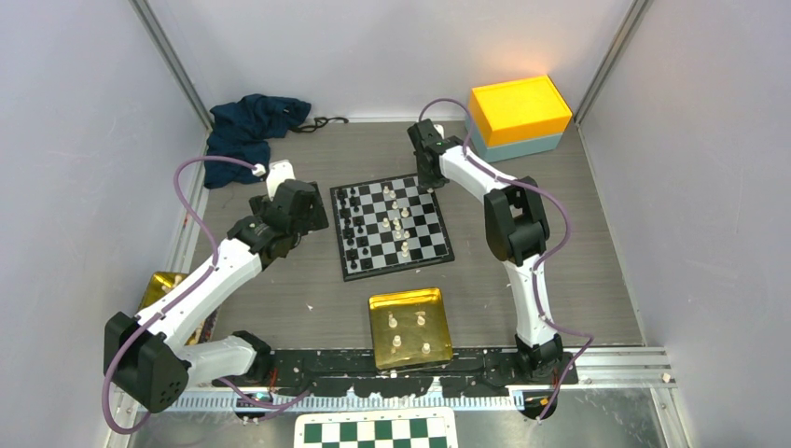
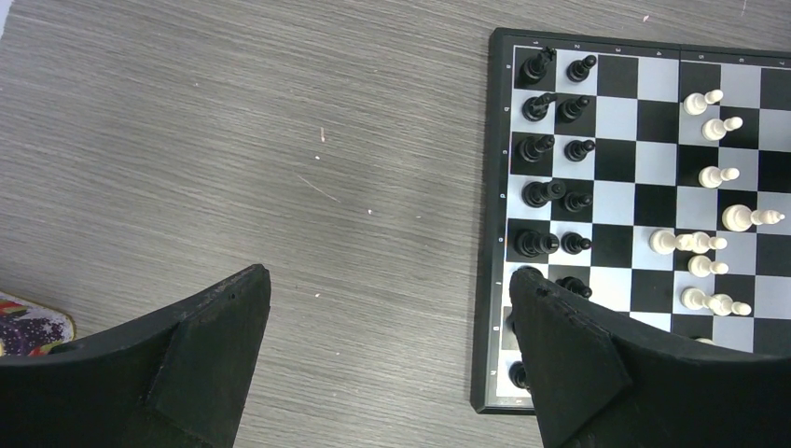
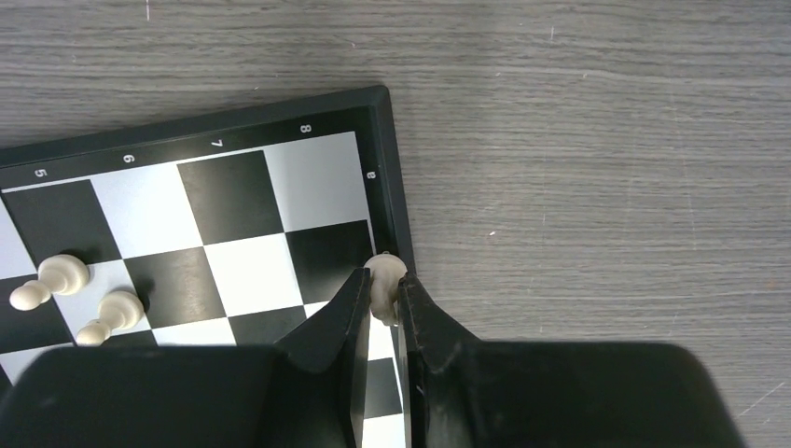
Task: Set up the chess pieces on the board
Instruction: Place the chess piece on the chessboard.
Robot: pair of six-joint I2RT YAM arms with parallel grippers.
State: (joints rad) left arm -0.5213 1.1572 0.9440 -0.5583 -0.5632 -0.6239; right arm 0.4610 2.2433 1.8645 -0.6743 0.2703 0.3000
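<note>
The left tool [image 2: 387,280] hangs released, its jaws wide apart, over bare surface [image 1: 578,271] just beside the left edge of the board [image 2: 495,187]. On that side the black pieces [image 2: 550,149] stand in two neat columns. The white pieces [image 2: 709,177] are loose in the middle squares.

At the far right corner the right tool [image 3: 381,297] is clenched on one white piece [image 3: 386,273], which is almost above the black rim. I cannot tell whether it touches the board. To place it well, I would bring it a little inward over its square, keep it upright, lower it straight and let go only when the base sits flat.

The surface is grey wood-grain between plain grey walls. A blue cloth [image 1: 252,126] lies back left, a gold tray [image 1: 410,331] with a few white pieces sits near the arms, and a yellow box [image 1: 518,110] is back right.
</note>
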